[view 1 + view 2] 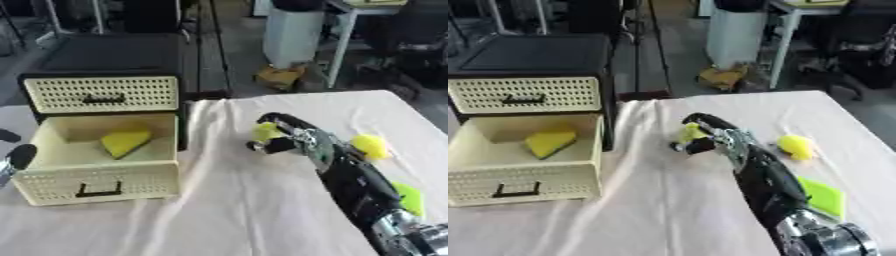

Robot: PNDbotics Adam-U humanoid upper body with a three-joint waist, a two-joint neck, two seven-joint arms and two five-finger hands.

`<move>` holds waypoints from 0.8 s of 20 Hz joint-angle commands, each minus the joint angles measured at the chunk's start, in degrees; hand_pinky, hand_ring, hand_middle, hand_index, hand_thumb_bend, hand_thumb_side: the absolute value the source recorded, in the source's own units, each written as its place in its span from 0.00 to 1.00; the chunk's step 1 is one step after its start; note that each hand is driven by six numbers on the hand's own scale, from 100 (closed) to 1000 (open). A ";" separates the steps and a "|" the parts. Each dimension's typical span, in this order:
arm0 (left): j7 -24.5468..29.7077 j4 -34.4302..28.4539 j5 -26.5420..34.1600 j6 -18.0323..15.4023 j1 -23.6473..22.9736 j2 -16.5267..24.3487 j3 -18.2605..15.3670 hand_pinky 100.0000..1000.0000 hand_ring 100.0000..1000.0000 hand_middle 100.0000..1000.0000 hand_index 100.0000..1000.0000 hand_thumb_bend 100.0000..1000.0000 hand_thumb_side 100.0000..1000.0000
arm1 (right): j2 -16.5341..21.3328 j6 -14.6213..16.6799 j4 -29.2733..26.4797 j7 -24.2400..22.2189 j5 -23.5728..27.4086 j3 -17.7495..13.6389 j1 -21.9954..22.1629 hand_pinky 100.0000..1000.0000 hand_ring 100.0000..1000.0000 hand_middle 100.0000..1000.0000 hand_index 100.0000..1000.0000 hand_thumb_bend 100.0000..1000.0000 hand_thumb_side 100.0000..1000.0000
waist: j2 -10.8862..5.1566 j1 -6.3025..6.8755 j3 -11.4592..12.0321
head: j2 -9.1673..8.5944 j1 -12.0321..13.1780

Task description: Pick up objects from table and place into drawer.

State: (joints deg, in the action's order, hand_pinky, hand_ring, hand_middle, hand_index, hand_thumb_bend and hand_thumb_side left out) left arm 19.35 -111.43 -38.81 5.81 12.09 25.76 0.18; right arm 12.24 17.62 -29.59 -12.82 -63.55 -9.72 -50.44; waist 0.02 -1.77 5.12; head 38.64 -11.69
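Left eye view alone shows my left hand (17, 157) at the edge, its fingers unreadable. My right hand (703, 136) is open above the cloth around 1 yellow piece (690, 133); another yellow wedge (548, 143) lies in the open drawer (518, 185).

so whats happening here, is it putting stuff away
Yes. The robot's right hand is open above the cloth-covered table, round a small yellow object. The lower drawer is pulled open with one yellow piece already inside. One more yellow item and a green one lie on the table. The left hand shows at the left edge.
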 commanded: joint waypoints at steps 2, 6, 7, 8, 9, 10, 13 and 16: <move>0.23 -1.21 0.24 -0.09 0.41 0.58 -0.21 0.00 0.00 0.00 0.69 0.48 1.00 | 0.24 -0.14 -0.20 -0.53 -4.09 0.16 -1.34 0.83 0.99 0.95 0.91 0.44 0.48 | -0.51 0.23 0.17 | 0.05 -0.26; 0.31 -1.23 0.29 -0.07 0.33 0.47 -0.25 0.00 0.00 0.00 0.69 0.48 1.00 | 0.09 -0.20 0.10 -0.57 -5.75 0.00 -0.87 0.74 0.91 0.94 0.89 0.31 0.33 | -0.56 0.12 0.30 | 0.17 -0.31; 0.34 -1.23 0.31 -0.07 0.33 0.44 -0.24 0.00 0.00 0.00 0.69 0.48 1.00 | 0.07 -0.25 0.23 -0.56 -5.92 -0.02 -0.73 0.73 0.90 0.94 0.89 0.28 0.30 | -0.58 0.09 0.32 | 0.18 -0.34; 0.35 -1.24 0.32 -0.08 0.33 0.42 -0.23 0.00 0.00 0.00 0.69 0.48 1.00 | 0.06 -0.34 0.38 -0.54 -6.01 -0.06 -0.59 0.71 0.88 0.93 0.88 0.21 0.23 | -0.59 0.08 0.33 | 0.16 -0.36; 0.37 -1.25 0.34 -0.09 0.33 0.41 -0.22 0.00 0.00 0.00 0.69 0.48 1.00 | 0.05 -0.48 0.53 -0.48 -6.02 -0.10 -0.46 0.70 0.88 0.93 0.88 0.17 0.18 | -0.60 0.07 0.34 | 0.13 -0.37; 0.38 -1.27 0.36 -0.11 0.29 0.41 -0.21 0.00 0.00 0.00 0.69 0.48 1.00 | 0.02 -0.63 0.70 -0.38 -5.88 -0.18 -0.30 0.66 0.86 0.91 0.87 0.06 0.05 | -0.61 0.08 0.35 | 0.10 -0.36; 0.39 -1.35 0.37 -0.16 0.10 0.44 -0.21 0.00 0.00 0.00 0.69 0.48 1.00 | 0.01 -1.12 1.12 0.04 -4.65 -0.30 0.18 0.57 0.80 0.89 0.84 0.00 0.00 | -0.62 0.10 0.36 | 0.10 -0.39; 0.35 -1.43 0.39 -0.15 0.01 0.49 -0.25 0.00 0.00 0.00 0.69 0.48 1.00 | 0.11 -1.44 0.95 0.91 -3.15 -0.30 0.35 0.46 0.72 0.86 0.82 0.00 0.00 | -0.66 0.10 0.33 | 0.06 -0.39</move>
State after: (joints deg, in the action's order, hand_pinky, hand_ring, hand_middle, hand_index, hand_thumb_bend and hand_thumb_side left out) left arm 19.66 -111.73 -38.66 5.68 11.62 25.66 0.19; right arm 11.85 16.40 -28.85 -12.10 -67.55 -9.90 -49.69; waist -0.18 -1.87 5.43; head 38.67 -11.93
